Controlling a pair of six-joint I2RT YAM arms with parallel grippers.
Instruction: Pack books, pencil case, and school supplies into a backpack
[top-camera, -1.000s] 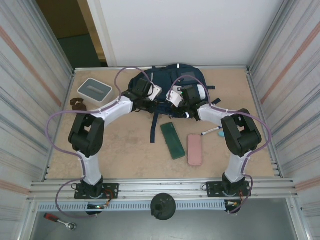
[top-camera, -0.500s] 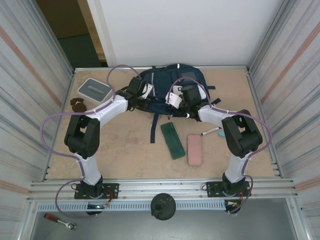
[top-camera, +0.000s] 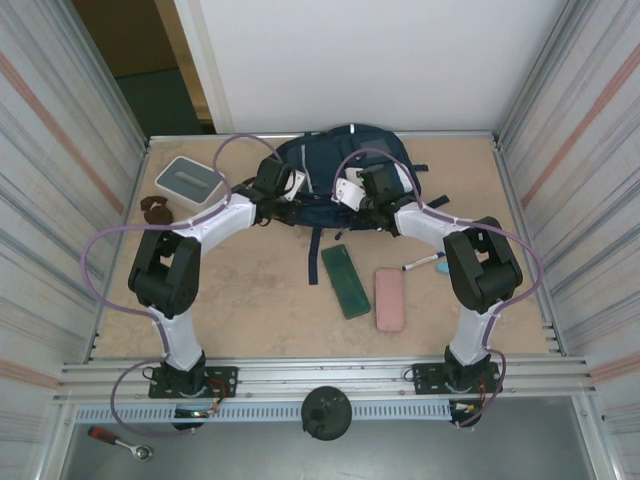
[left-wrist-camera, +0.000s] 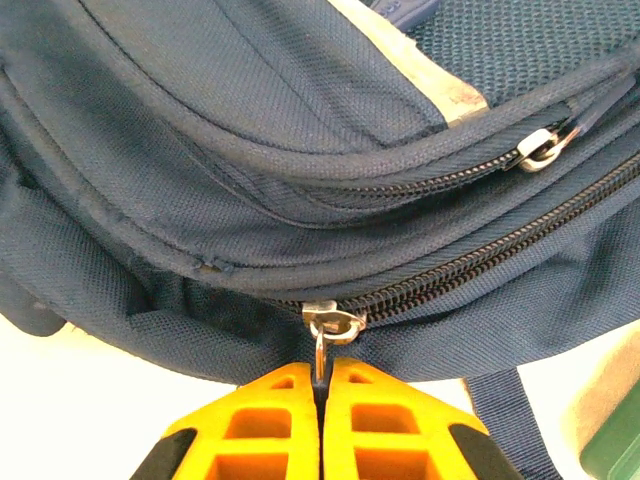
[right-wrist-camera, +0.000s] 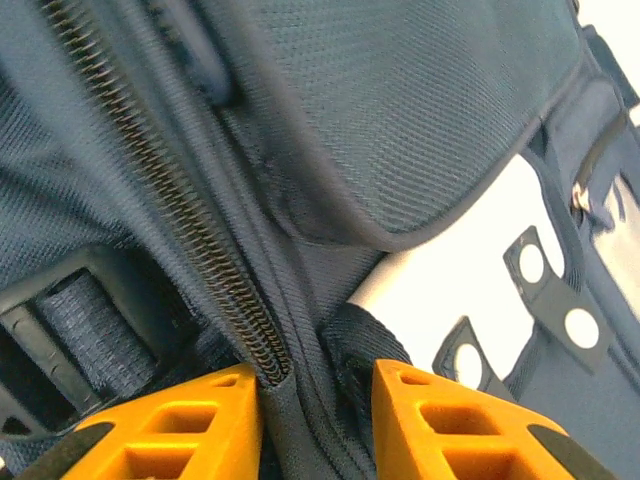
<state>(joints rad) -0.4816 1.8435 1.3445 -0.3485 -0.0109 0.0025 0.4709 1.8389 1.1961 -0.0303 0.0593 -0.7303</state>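
Note:
The navy backpack (top-camera: 345, 160) lies at the back of the table. My left gripper (top-camera: 292, 200) is at its front left edge; in the left wrist view the gripper (left-wrist-camera: 320, 375) is shut on the metal zipper pull (left-wrist-camera: 333, 322) of the lower zip. My right gripper (top-camera: 362, 200) is at the front right edge; in the right wrist view it (right-wrist-camera: 315, 400) is open, a fold of backpack fabric (right-wrist-camera: 300, 330) at the zip's end between its fingers. A green pencil case (top-camera: 345, 281), a pink case (top-camera: 390, 298) and a white marker (top-camera: 422, 263) lie in front. The books are out of view.
A white-and-grey square box (top-camera: 190, 178) stands at the back left with a small brown object (top-camera: 155, 207) beside it. A small teal item (top-camera: 443, 267) lies by the marker. A backpack strap (top-camera: 313, 255) trails toward the green case. Pale striped walls close both sides.
My right gripper's jaws have parted off the backpack fabric. My left gripper has drawn the zipper pull to the left, and the backpack has spread toward the back wall.

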